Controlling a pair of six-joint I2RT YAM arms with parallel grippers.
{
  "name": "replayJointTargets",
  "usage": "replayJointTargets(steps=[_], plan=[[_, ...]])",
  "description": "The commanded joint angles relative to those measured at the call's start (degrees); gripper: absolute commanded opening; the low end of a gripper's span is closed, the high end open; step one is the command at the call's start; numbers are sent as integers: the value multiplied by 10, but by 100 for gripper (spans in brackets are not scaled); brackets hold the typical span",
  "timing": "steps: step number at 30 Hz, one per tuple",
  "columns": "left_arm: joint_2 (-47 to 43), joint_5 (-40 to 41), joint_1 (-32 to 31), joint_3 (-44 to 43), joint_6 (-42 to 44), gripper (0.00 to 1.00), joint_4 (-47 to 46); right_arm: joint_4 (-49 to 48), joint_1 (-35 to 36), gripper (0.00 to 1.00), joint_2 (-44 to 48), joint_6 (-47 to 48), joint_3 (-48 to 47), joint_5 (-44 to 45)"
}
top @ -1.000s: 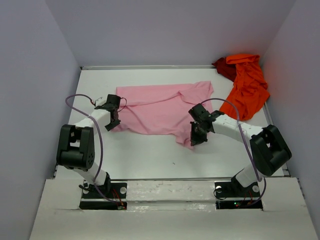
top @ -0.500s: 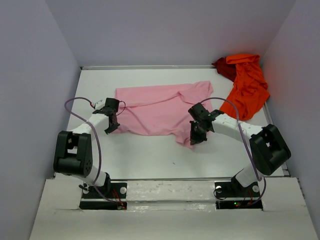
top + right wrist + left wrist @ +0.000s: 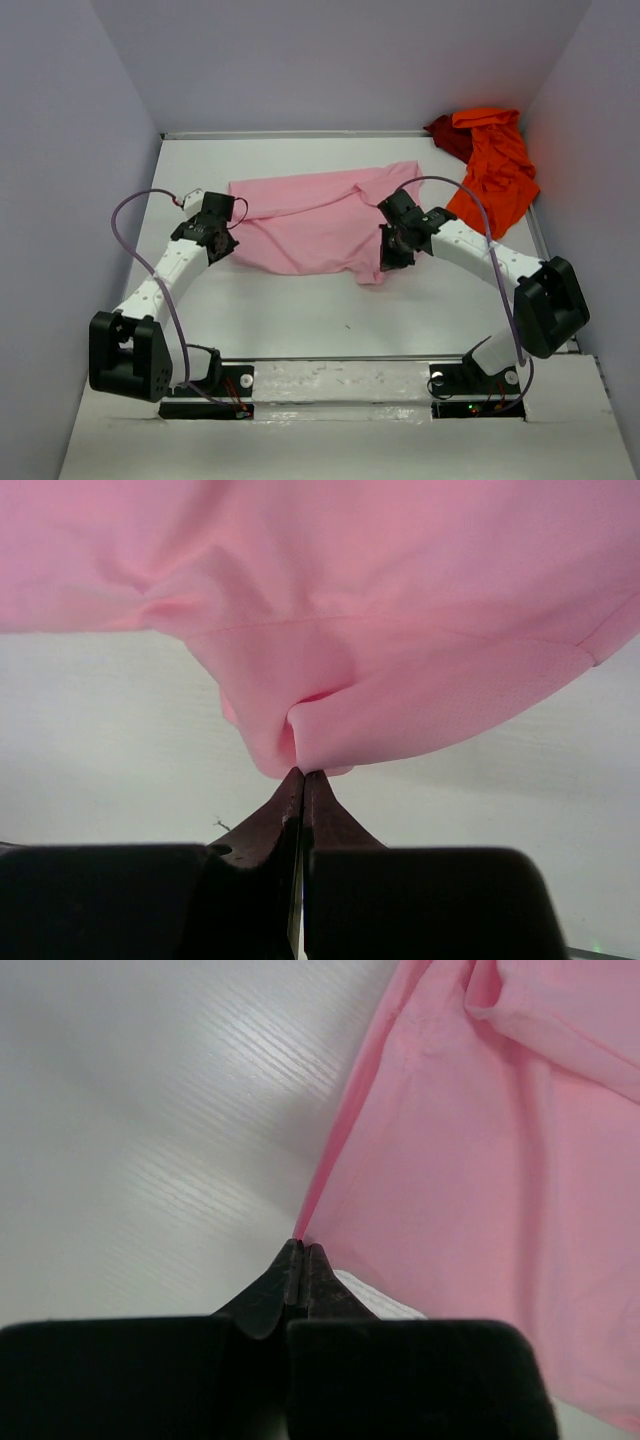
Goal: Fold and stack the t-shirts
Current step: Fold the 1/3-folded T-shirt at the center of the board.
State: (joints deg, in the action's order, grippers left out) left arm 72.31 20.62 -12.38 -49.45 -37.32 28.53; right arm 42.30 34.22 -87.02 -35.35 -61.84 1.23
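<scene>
- Left claw (image 3: 226,244) is pinched fully together on the pink t-shirt (image 3: 310,215). It grips the shirt's edge at the 9 o'clock side.
- Left wrist view: the claw tips (image 3: 302,1258) meet with no gap, and the pink cloth (image 3: 480,1160) fans out from them toward 1 o'clock. Bare white table (image 3: 150,1140) fills the 9 to 11 o'clock part.
- Right claw (image 3: 390,258) is also clamped tight on the pink t-shirt, at its 4 o'clock corner.
- Right wrist view: a small bunched fold of pink cloth (image 3: 400,580) sits right at the closed tips (image 3: 302,778). The rest of the shirt spreads across the top, with a shadow on the table below it at 3 o'clock.
- The pink t-shirt lies spread and wrinkled mid-table (image 3: 300,310), a bit toward 12 o'clock, stretched between the two claws.
- The orange-red t-shirt (image 3: 495,175) is crumpled in the 2 o'clock corner, near the right wall and apart from the pink one.
- The dark red t-shirt (image 3: 447,135) pokes out from under the orange-red one, on that pile's 10 o'clock side. It is mostly covered.
</scene>
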Motion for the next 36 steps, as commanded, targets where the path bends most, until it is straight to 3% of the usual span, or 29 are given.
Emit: replayJointTargets(steps=[1, 19, 28, 36], plan=[[-22, 16, 0, -49, 4, 0, 51, 19, 4, 0, 22, 13, -49, 41], [6, 82, -1, -176, 41, 0, 60, 50, -31, 0, -2, 34, -216, 233], [20, 91, -7, -186, 43, 0, 57, 12, -58, 0, -47, 60, -258, 269], [79, 98, -2, -255, 42, 0, 42, 1, -86, 0, -141, 77, -367, 279]])
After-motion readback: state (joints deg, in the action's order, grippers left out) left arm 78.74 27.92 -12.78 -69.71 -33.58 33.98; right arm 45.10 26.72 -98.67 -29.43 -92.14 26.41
